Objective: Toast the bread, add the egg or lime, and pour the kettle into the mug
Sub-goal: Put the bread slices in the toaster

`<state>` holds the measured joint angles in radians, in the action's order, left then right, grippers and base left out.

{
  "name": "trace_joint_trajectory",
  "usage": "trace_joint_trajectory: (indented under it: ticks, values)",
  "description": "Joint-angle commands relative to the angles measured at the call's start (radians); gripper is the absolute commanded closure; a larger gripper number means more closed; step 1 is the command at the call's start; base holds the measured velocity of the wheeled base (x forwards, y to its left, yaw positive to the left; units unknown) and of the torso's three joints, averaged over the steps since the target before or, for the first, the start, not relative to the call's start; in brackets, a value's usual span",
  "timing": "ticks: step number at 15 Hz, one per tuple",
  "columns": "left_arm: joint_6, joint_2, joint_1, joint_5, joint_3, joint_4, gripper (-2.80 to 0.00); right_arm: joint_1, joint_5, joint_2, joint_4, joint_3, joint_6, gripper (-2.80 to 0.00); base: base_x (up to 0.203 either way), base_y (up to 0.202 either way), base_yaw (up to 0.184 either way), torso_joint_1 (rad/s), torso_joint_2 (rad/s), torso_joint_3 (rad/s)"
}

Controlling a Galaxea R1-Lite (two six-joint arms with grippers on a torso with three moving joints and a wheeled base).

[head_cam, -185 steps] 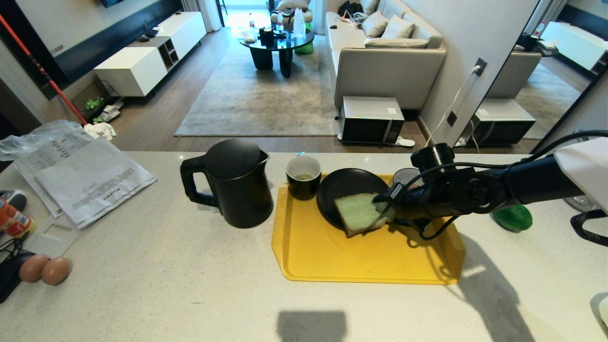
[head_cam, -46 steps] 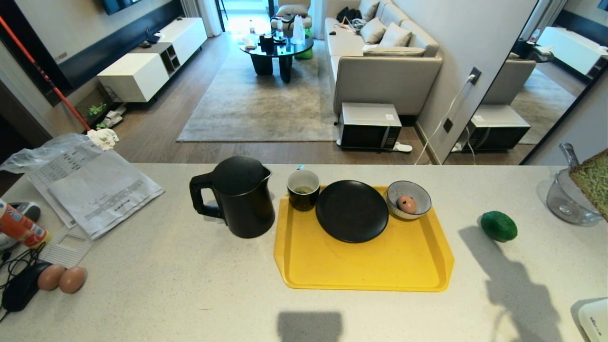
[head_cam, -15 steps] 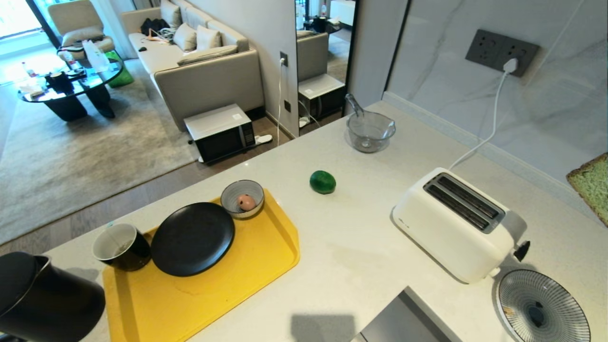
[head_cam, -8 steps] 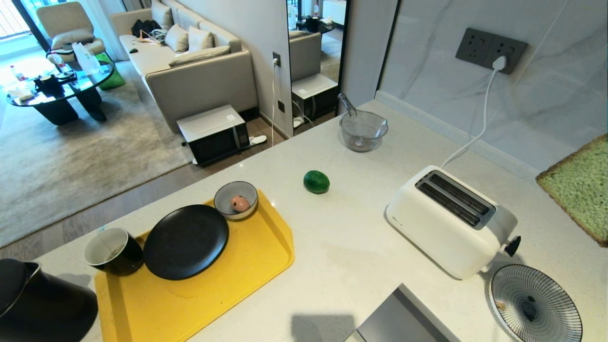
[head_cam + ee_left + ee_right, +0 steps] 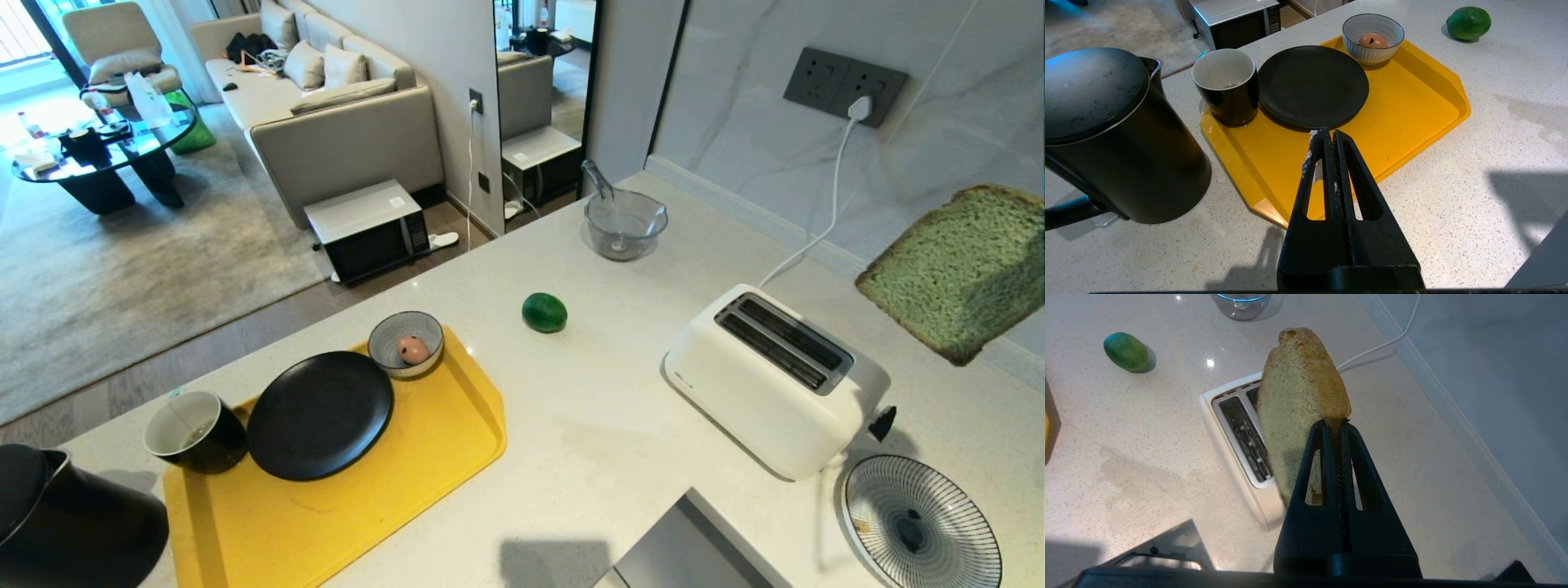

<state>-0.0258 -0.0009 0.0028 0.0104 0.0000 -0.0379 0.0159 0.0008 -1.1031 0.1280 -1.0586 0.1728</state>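
Observation:
The pale green bread [image 5: 963, 273] with its brown crust hangs in the air at the right, above and beyond the white toaster [image 5: 775, 380]. My right gripper [image 5: 1334, 424] is shut on the bread [image 5: 1300, 396] by its crust edge, over the toaster [image 5: 1237, 445] and its slots. The lime [image 5: 544, 312] lies on the counter left of the toaster. An egg [image 5: 413, 349] sits in a small patterned bowl on the yellow tray [image 5: 424, 482]. The black mug [image 5: 194, 431] and black kettle [image 5: 73, 523] stand at the left. My left gripper [image 5: 1328, 132] is shut and empty, above the tray [image 5: 1412, 106].
A black plate [image 5: 320, 414] lies on the tray. A glass bowl [image 5: 624, 224] stands at the counter's far edge. A striped plate [image 5: 921, 523] sits near the toaster's lever end. The toaster's white cord [image 5: 824, 220] runs to a wall socket. A grey panel [image 5: 694, 547] shows at the front.
The bread has come further into the head view from the right edge, moving left and up toward the toaster. The left gripper has stayed still.

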Motion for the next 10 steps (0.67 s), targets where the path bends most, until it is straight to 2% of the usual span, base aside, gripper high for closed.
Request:
trace_joint_trajectory:
  ticks: [1,5,10]
  values:
    - [0.000,-0.002,0.000,0.000,0.014,0.000,0.00,0.072,0.080,-0.103,-0.084,0.036,0.022,0.00,0.000,0.000,0.000,0.000,0.00,0.000]
    - [0.000,-0.002,0.000,0.000,0.014,0.000,0.00,0.158,0.244,-0.236,-0.321,0.109,0.052,0.00,0.000,0.000,0.000,0.000,0.00,0.000]
    - [0.000,-0.002,0.000,0.000,0.014,0.000,0.00,0.161,0.299,-0.342,-0.350,0.111,0.060,0.00,0.000,0.000,0.000,0.000,0.00,0.000]
